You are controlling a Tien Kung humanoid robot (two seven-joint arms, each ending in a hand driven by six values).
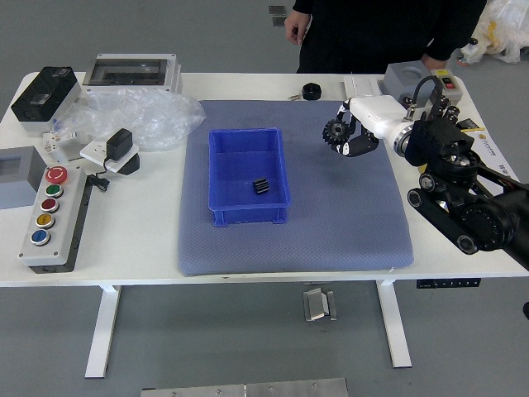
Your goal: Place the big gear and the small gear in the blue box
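Note:
My right hand (357,132) is over the right part of the blue-grey mat, its fingers closed on a dark toothed gear (337,131) held at the fingertips. The blue box (241,217) sits to the left of it on the mat, and the held gear is apart from the box. Inside the box, toward its right side, lies a small black gear (261,186). The left arm is out of view.
A person in black stands at the far side, arms lowered, near a black round object (312,92). Grey box (407,83) and yellow-white box (488,161) are at right. Button panel (58,219), plastic wrap (145,120) and a black box (45,94) are at left.

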